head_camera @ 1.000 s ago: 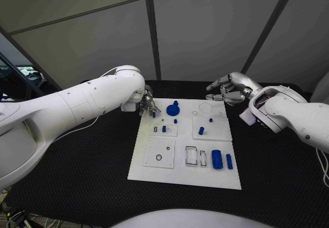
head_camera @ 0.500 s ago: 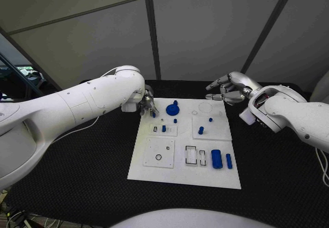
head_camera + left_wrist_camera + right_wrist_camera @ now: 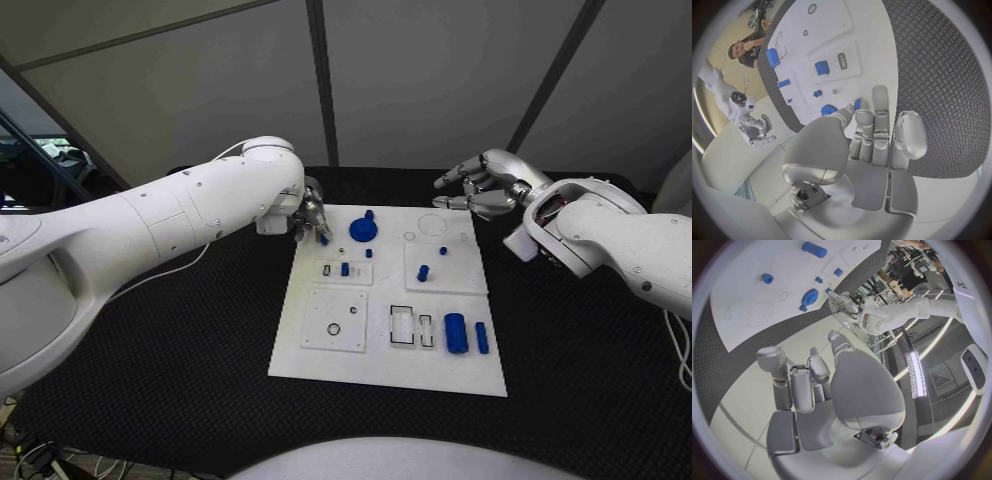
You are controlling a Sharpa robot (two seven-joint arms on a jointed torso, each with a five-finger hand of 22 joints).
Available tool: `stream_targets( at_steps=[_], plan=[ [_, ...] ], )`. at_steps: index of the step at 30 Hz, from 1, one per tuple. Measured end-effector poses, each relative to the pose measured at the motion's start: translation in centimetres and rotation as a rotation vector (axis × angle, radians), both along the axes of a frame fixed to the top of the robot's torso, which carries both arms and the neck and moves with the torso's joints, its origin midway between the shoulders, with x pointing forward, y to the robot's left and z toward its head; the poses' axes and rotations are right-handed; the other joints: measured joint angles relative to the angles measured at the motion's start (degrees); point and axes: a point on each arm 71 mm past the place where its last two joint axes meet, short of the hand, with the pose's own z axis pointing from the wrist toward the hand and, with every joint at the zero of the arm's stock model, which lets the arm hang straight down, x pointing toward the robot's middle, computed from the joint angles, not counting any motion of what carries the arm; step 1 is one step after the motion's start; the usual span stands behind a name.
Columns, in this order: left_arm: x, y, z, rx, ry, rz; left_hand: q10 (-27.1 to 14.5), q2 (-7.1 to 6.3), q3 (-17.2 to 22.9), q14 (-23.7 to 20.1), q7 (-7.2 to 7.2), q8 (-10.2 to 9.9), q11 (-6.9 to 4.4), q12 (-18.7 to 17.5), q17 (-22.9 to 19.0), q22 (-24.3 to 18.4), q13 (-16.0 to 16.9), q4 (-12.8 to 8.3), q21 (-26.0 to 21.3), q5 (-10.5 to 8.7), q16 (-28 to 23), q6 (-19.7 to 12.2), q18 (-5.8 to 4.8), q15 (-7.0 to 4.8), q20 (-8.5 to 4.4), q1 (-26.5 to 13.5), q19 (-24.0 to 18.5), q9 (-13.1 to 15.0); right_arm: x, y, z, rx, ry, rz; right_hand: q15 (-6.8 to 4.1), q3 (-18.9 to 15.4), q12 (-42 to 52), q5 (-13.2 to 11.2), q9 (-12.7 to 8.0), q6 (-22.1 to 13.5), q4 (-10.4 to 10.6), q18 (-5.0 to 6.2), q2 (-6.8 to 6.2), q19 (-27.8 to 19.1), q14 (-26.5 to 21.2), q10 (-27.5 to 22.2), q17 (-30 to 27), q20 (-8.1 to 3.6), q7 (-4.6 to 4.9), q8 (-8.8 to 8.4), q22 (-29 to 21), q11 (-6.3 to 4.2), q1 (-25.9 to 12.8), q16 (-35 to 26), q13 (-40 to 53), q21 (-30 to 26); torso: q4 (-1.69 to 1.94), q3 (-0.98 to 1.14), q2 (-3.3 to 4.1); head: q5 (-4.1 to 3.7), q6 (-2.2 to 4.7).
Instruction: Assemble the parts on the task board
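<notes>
While its fingers hang over the far left corner of the task board [image 3: 339, 352], the robot's left hand [image 3: 307, 215] holds them loosely straight and a little apart, with a small blue peg [image 3: 857, 103] pinched between thumb and fingertip; the blue gear [image 3: 364, 232] stands just beyond that. Toward the middle, short blue pegs [image 3: 423, 273] stand in the board's square plates, while a blue cylinder [image 3: 456, 334] and a slimmer bar [image 3: 482, 339] lie loose near the board's near right corner, likely waiting for the rectangular slots [image 3: 413, 328] beside them. At right, the right hand [image 3: 483, 187] hovers off the board's far corner, fingers half curled on nothing, seemingly parked clear of the work
</notes>
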Motion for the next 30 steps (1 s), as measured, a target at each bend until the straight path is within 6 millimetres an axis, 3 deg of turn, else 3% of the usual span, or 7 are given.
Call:
stream_targets(
  at_steps=[5,8,9,14,23,30],
  plan=[
    [0.0,0.2,0.0,-0.003,-0.001,0.003,0.58,-2.04,5.17,0.3,-0.09,1.55,-0.03,0.0,-0.06,0.0,-0.01,-1.12,0.0,0.19,0.0,-0.51,0.0,-0.28,0.0,-3.16,0.0,1.96,0.0,0.0,0.0,0.0,0.0,0.0,0.0,0.0,0.0,0.26,0.0,0.0,0.0,0.0,0.0,0.0,0.0,0.0,0.0,0.0,0.0,0.0,0.05,0.0,0.0,0.0,0.08,0.0,0.0,0.01,-0.01,0.03,-0.03],
    [-0.1,0.4,0.0,-0.011,-0.002,0.008,1.19,-2.69,6.97,0.34,-0.22,2.51,-0.04,0.04,0.04,0.0,0.17,-1.4,0.0,2.29,0.47,-0.81,0.0,-0.27,-0.08,-4.77,0.08,2.82,0.0,0.0,0.0,-0.001,0.0,0.0,0.0,0.0,0.0,0.26,0.0,0.0,0.0,0.01,0.0,0.0,0.0,0.0,0.0,0.0,0.0,0.0,0.04,0.0,0.0,0.0,0.08,0.0,0.0,0.0,-0.03,0.03,-0.03],
    [-0.2,0.5,0.1,-0.017,-0.003,0.009,1.2,-2.9,8.36,0.52,-0.29,2.81,-0.05,0.23,0.11,0.0,0.23,-2.23,0.0,2.68,0.48,-0.92,0.0,-0.32,-0.22,-5.41,0.22,3.12,0.0,-0.1,0.0,-0.001,0.001,-0.001,0.0,0.0,0.0,0.26,0.0,0.0,0.0,0.0,0.0,0.0,0.0,0.0,0.0,0.0,0.0,0.0,0.04,0.0,0.0,0.0,0.08,0.0,0.0,0.0,-0.04,0.03,-0.03],
    [-1.1,1.2,0.5,-0.056,-0.015,0.014,1.73,-3.84,10.03,0.99,-0.41,4.4,-0.51,0.39,0.87,-0.01,0.19,-2.0,0.24,4.17,1.99,-1.05,0.0,-0.73,-0.18,-7.2,0.48,4.54,0.0,-0.2,0.0,-0.002,0.001,-0.004,0.0,0.0,0.0,0.26,0.0,0.0,0.0,0.0,0.0,0.0,0.0,0.0,0.0,0.0,0.0,0.0,0.04,0.0,0.0,0.0,0.08,0.0,0.05,0.0,-0.06,0.06,-0.15],
    [-3.7,2.2,1.0,-0.134,-0.061,0.036,2.04,-5.09,13.23,1.46,-0.4,6.01,-0.64,-0.46,1.27,0.04,-1.97,-2.95,0.9,4.68,2.69,-1.22,0.01,-0.85,-0.6,-9.37,1.25,5.87,0.0,-0.5,0.0,-0.005,0.002,-0.008,0.0,0.0,0.0,0.26,0.0,0.0,0.0,0.0,0.0,0.0,0.0,0.0,0.0,0.0,0.0,0.0,0.04,0.0,0.0,0.0,0.08,0.0,0.27,0.01,-0.21,0.26,-0.51],
    [-6.4,2.6,-0.5,-0.186,-0.091,0.069,2.95,-5.86,14.87,1.56,-0.74,6.65,-0.94,-0.47,1.29,0.03,-2.08,-3.23,1.17,4.74,2.91,-0.88,0.01,-0.92,-0.8,-10.13,1.45,6.5,0.0,-0.6,0.0,-0.006,0.002,-0.011,0.0,0.0,0.0,0.26,0.0,0.0,0.0,0.0,0.0,0.0,0.0,0.0,0.0,0.0,0.0,0.0,0.03,0.0,0.0,0.0,0.08,0.0,0.5,0.04,-0.43,0.48,-0.68]
  ],
)
